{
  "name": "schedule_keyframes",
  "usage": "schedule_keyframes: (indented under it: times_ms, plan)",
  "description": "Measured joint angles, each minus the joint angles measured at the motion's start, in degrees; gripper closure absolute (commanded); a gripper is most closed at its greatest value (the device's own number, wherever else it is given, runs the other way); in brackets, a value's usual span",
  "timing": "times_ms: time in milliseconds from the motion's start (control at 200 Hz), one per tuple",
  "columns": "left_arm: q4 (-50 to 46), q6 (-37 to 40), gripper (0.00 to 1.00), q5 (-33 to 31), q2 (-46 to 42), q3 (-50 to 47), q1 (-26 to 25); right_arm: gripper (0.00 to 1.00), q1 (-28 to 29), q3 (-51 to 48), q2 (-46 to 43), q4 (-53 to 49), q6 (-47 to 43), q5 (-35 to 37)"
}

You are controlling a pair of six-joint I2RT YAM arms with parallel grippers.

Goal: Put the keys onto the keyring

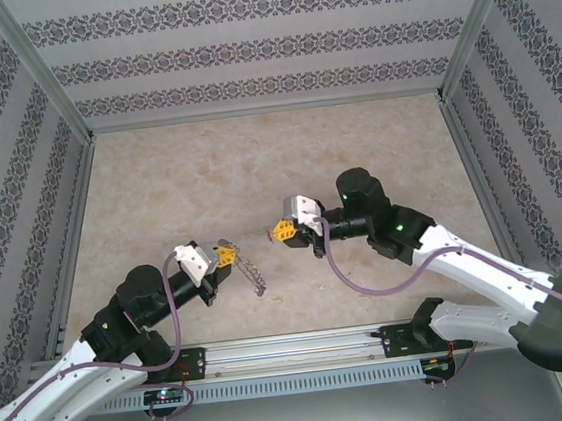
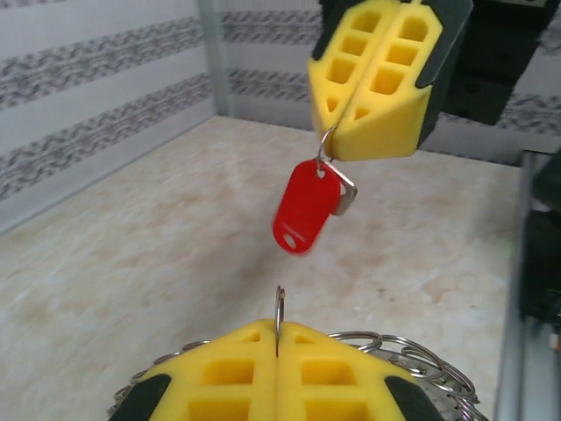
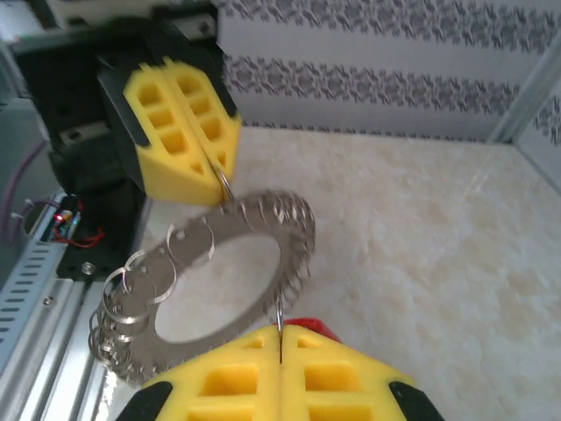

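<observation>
The key (image 2: 305, 207), a red tag with what may be a metal blade behind it, hangs from a thin loop pinched in the clamped right gripper (image 2: 337, 140). It sits above the table (image 1: 255, 153), midway between the side edges and toward the near edge. Just to its left hangs the keyring (image 3: 241, 224), grasped by one wire loop in the clenched left gripper (image 3: 215, 175). We judge threading comes next. We should hold the keyring steady, line the thin loop edge-on with a free wire loop, and approach slowly without loosening either grip.
</observation>
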Motion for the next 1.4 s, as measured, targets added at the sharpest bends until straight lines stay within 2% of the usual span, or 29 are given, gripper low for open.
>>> schedule_keyframes:
  times_ms: [140, 370, 1404]
  plan:
    - [3.4, 1.4, 1.00, 6.7, 4.2, 0.9, 0.0, 1.00, 2.2, -1.0, -2.4, -1.0, -0.3, 0.3]
    - [6.2, 2.6, 1.00, 11.4, 7.4, 1.4, 0.0, 1.00, 3.3, -1.3, -2.9, -2.5, -0.3, 1.6]
    - [7.3, 4.7, 1.00, 12.7, 8.0, 1.6, 0.0, 1.00, 5.2, -1.3, -1.5, -3.3, -0.1, 1.6]
